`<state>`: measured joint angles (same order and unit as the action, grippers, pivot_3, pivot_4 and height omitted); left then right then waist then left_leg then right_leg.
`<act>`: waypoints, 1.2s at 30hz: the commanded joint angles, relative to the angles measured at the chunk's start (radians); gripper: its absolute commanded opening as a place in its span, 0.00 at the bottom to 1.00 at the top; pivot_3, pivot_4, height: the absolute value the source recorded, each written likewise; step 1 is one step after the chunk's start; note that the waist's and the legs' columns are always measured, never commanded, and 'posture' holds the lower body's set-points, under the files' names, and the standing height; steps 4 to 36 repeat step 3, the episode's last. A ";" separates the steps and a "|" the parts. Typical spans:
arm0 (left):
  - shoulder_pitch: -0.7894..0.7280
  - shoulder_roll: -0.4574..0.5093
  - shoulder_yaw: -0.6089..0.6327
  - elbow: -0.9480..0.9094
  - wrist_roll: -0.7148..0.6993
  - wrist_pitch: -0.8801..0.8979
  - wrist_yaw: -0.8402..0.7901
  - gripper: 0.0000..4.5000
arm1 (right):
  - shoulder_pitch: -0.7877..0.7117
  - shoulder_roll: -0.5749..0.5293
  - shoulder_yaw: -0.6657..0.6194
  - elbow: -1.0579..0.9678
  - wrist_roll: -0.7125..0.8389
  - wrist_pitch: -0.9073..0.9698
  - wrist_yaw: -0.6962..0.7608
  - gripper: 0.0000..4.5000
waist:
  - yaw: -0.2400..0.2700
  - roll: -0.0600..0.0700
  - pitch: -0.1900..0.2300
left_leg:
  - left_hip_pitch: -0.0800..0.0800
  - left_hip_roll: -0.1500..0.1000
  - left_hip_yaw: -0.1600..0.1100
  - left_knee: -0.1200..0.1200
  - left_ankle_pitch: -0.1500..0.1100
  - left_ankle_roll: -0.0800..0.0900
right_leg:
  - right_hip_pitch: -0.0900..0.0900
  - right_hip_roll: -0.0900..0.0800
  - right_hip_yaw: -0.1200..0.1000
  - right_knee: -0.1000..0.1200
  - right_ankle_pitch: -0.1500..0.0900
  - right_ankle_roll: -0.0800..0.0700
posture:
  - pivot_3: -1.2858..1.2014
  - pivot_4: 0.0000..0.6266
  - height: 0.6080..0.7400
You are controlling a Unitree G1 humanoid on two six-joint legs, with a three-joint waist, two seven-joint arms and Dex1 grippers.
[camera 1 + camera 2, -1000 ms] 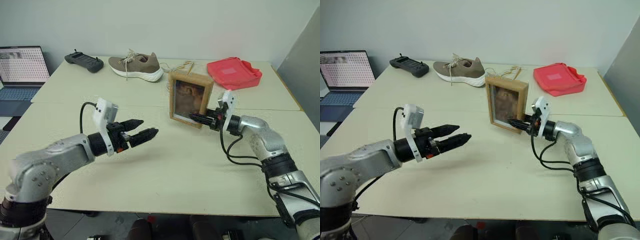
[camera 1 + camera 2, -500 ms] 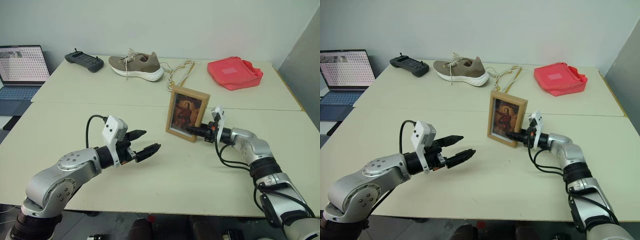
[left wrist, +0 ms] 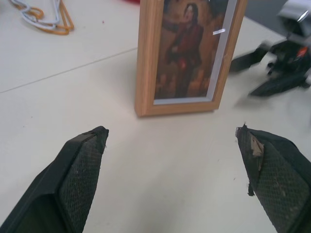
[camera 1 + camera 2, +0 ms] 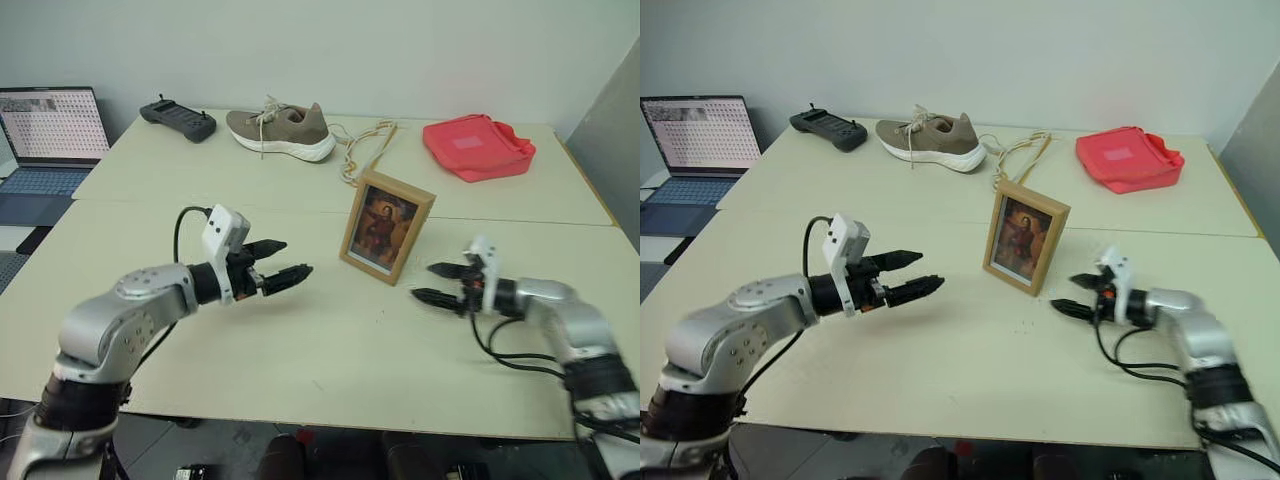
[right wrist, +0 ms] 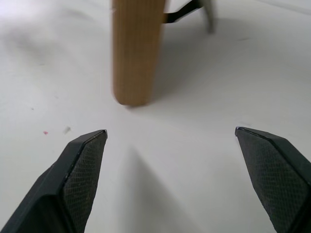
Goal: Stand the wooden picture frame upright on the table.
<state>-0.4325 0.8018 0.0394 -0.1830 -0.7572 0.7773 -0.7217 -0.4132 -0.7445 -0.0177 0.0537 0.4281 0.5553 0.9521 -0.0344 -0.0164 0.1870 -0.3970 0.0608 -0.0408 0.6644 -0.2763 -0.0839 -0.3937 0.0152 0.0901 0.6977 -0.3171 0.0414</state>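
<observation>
Left eye view: the frame (image 4: 386, 223) stands upright on the table (image 4: 330, 330), just right of centre in the picture, its portrait facing the camera and leaning back a little. Neither gripper touches it. The right gripper (image 4: 446, 284) hovers low at lower right of the frame, just beside its bottom corner, fingers spread and empty, forearm reaching in from the right edge and pointing left. The left gripper (image 4: 279, 263) hangs at centre left, well apart from the frame, also spread and empty, pointing right with the elbow bent out toward the lower left. Judging by this, the standing step looks done and the release is the step in hand; the next move calls for drawing both arms away without brushing the frame.

Right eye view: the same layout, with a clear gap of bare table between the right gripper and the frame.

Left wrist view: the frame sits at top centre, between two wide-set fingers (image 3: 80, 167), with the right gripper at upper right.

Right wrist view: the frame's wooden edge and its fold-out stand (image 5: 187, 9) are at the top, planted on the table.
</observation>
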 commanded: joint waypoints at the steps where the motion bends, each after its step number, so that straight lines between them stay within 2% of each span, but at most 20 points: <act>1: -0.090 0.015 -0.032 0.108 0.086 -0.069 -0.111 1.00 | 0.033 -0.054 -0.117 -0.284 0.107 0.151 -0.059 0.99 | -0.006 0.000 0.000 | 0.000 0.000 0.000 0.000 0.000 0.000 | 0.000 0.001 0.000 0.000 0.000 0.000 | 0.52 0.24 1.00; 3: -0.139 0.005 -0.059 0.180 0.134 -0.103 -0.159 1.00 | 0.041 -0.056 -0.166 -0.401 0.186 0.252 -0.102 0.99 | -0.006 0.000 0.000 | 0.001 0.001 -0.001 -0.001 0.000 0.000 | 0.000 0.002 -0.001 0.001 0.000 0.000 | 0.52 0.24 1.00; 36: -0.139 0.005 -0.059 0.180 0.134 -0.103 -0.159 1.00 | 0.041 -0.056 -0.166 -0.401 0.186 0.252 -0.102 0.99 | -0.006 0.000 0.000 | 0.001 0.001 -0.001 -0.001 0.000 0.000 | 0.000 0.002 -0.001 0.001 0.000 0.000 | 0.52 0.24 1.00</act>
